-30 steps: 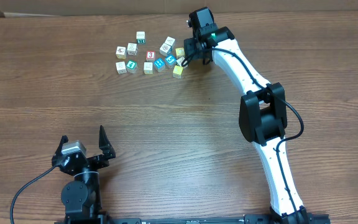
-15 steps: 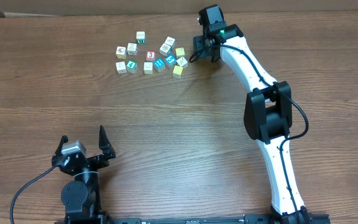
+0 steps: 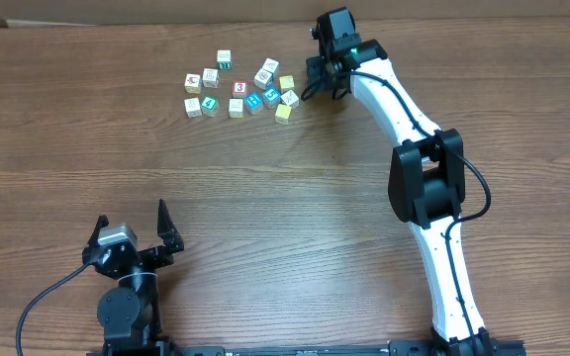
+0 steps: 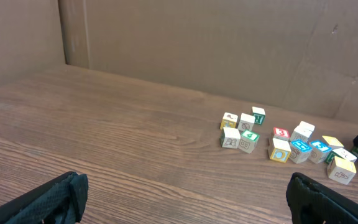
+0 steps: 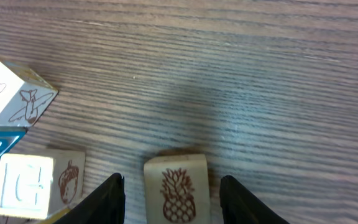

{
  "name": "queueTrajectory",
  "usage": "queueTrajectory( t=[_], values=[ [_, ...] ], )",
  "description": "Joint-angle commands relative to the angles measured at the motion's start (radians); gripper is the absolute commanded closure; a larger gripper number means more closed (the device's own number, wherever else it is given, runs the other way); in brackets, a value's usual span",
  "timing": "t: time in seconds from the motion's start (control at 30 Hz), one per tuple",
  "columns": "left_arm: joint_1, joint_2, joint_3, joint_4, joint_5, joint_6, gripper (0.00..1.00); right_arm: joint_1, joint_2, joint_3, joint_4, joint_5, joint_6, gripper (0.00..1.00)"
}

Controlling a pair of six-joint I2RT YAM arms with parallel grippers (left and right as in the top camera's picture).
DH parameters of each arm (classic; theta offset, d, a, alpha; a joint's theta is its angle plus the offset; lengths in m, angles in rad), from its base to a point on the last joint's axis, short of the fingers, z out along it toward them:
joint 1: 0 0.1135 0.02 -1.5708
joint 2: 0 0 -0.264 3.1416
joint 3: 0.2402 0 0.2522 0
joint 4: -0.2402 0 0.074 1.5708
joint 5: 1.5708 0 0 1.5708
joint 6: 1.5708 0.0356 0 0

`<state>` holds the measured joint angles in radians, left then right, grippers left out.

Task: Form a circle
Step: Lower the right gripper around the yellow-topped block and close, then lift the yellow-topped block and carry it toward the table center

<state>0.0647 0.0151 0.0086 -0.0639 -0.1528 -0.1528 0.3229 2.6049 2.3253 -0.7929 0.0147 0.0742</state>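
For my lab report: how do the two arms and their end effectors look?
The right arm has white links, black joints, a black cable and a green light. The left arm is black, with a grey block, a looping black cable and pointed black end effector fingers.

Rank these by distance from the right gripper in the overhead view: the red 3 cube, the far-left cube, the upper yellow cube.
From the right gripper, nearest first:
1. upper yellow cube, at the right edge of the group, just beside the gripper.
2. red 3 cube, in the middle of the group.
3. far-left cube, at the left edge.
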Motion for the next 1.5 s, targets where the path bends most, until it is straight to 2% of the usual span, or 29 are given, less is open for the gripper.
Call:
queueTrajectory(
  t=[0.0,0.33,0.37,0.4,0.57,0.7,0.9,1.27,1.47],
  values=[
    [-0.013,-0.01,-0.004,0.0,0.008,0.019,0.01,-0.003,0.007,-0.038,0.024,-0.005,-0.004,0.53],
    [-0.013,-0.01,-0.004,0.0,0.008,0.019,0.0,-0.005,-0.015,-0.026,0.052,-0.005,-0.004,0.67],
    [-0.013,-0.01,-0.004,0.0,0.008,0.019,0.0,-0.005,-0.023,-0.026,0.055,-0.005,-0.004,0.63],
    [-0.013,-0.01,-0.004,0.0,0.008,0.019,0.0,-0.005,-0.028,-0.026,0.056,-0.005,-0.004,0.53],
    [-0.013,-0.01,-0.004,0.0,0.008,0.019,0.0,-0.005,-0.031,-0.026,0.058,-0.005,-0.004,0.52],
    [-0.013,-0.01,-0.004,0.0,0.008,0.019,0.0,-0.005,-0.029,-0.026,0.068,-0.006,-0.004,0.57],
    [-0.013,-0.01,-0.004,0.0,0.008,0.019,0.0,-0.005,-0.03,-0.026,0.1,-0.005,-0.004,0.59],
    [-0.013,-0.01,-0.004,0.0,0.008,0.019,0.01,-0.005,-0.07,-0.026,0.087,-0.006,-0.004,0.82],
    [-0.013,-0.01,-0.004,0.0,0.008,0.019,0.01,-0.005,-0.179,-0.026,0.001,-0.006,-0.003,0.83]
  ],
)
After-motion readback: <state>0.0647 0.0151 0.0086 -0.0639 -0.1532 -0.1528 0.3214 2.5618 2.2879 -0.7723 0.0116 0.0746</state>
